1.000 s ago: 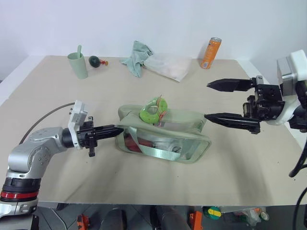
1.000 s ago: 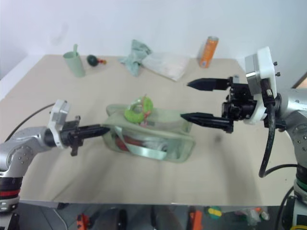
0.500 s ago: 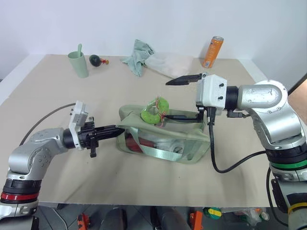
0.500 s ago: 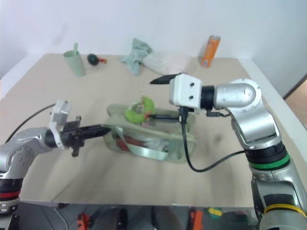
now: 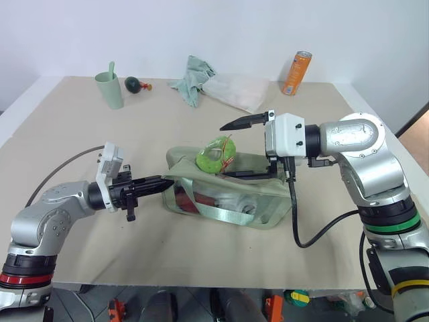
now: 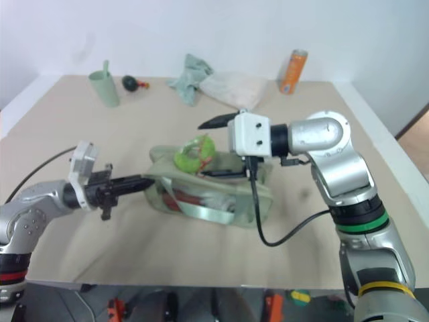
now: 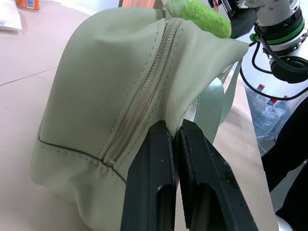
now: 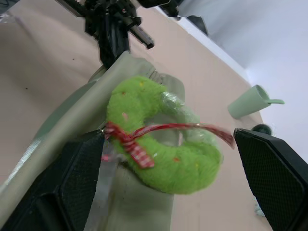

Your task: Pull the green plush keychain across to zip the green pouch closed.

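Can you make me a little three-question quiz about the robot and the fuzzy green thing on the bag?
1. True or false: the right gripper is already squeezing the green plush keychain.
2. What does the left gripper pinch? A) the orange can B) the end of the green pouch C) the pale green cup
3. Fill in: the keychain sits on ___ of the pouch.

Key:
1. False: its fingers are wide open, one either side of the keychain.
2. B
3. top
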`<state>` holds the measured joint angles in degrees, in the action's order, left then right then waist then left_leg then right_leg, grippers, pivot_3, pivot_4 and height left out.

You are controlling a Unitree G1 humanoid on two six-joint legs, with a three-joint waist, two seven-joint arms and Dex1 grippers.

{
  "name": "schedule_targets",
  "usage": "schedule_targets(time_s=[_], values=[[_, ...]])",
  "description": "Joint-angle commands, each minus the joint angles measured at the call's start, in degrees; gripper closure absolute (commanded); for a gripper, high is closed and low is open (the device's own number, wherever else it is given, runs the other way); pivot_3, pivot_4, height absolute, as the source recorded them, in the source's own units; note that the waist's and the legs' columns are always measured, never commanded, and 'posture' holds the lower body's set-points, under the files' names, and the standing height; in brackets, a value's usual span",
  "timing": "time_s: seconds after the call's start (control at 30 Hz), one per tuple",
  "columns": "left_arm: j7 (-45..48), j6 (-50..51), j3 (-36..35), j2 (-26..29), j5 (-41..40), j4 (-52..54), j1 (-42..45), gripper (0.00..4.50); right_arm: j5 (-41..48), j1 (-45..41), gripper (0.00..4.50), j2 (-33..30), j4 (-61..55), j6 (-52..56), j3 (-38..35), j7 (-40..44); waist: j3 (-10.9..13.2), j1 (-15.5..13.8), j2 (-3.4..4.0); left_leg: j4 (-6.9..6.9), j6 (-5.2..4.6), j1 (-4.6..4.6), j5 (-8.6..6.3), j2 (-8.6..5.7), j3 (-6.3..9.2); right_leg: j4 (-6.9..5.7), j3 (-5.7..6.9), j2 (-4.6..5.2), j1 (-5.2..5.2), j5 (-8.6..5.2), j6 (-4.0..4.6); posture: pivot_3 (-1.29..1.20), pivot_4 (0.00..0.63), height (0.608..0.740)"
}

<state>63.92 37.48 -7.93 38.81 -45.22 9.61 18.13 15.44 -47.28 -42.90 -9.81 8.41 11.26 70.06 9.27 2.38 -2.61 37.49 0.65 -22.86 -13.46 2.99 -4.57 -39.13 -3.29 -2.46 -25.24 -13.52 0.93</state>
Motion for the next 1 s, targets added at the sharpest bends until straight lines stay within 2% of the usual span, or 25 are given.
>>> schedule_targets(time_s=[0.03,0.33,0.6,0.93,1.0], values=[[-0.32,0.32,-0.47,0.25,-0.28,1.21,-0.91,4.50,1.43,-0.55,0.05,-1.84,-0.66,0.95,-3.19,1.14,0.00,0.00,0.00,0.00,0.00,0.00,0.00,0.00,0.00,0.00,0.00,0.00,0.00,0.00,0.00,0.00,0.150,0.740],[-0.21,0.20,-0.27,-0.01,-0.25,0.36,-0.18,4.50,-0.18,-0.59,0.05,-3.37,-1.15,-0.45,-3.28,1.34,0.00,0.00,0.00,0.00,0.00,0.01,0.00,0.03,0.01,-0.01,0.02,-0.03,0.00,0.00,0.00,0.00,0.150,0.740],[-0.29,0.25,0.01,-0.30,-0.25,0.59,0.02,4.50,-6.05,-2.28,0.05,1.18,1.87,-7.42,0.15,-0.96,0.00,0.02,0.00,0.00,0.00,0.01,0.00,0.02,0.01,-0.01,0.01,-0.02,-0.01,0.00,0.00,0.00,0.150,0.740],[-1.11,0.20,-0.31,-0.69,-0.47,1.26,-0.67,4.50,-5.78,-5.70,0.05,5.60,5.51,-8.72,0.11,-1.42,0.00,0.02,0.00,0.01,0.01,0.01,0.01,0.01,0.01,-0.01,0.02,-0.01,0.00,0.01,0.02,0.00,0.150,0.740],[-1.26,0.11,-0.42,-0.78,-0.45,1.26,-0.75,4.50,-5.59,-5.91,0.45,5.81,5.76,-8.73,0.00,-1.30,0.00,0.02,0.00,0.01,0.01,0.01,0.01,0.01,0.01,-0.01,0.01,-0.01,0.00,0.02,0.02,0.00,0.150,0.740]])
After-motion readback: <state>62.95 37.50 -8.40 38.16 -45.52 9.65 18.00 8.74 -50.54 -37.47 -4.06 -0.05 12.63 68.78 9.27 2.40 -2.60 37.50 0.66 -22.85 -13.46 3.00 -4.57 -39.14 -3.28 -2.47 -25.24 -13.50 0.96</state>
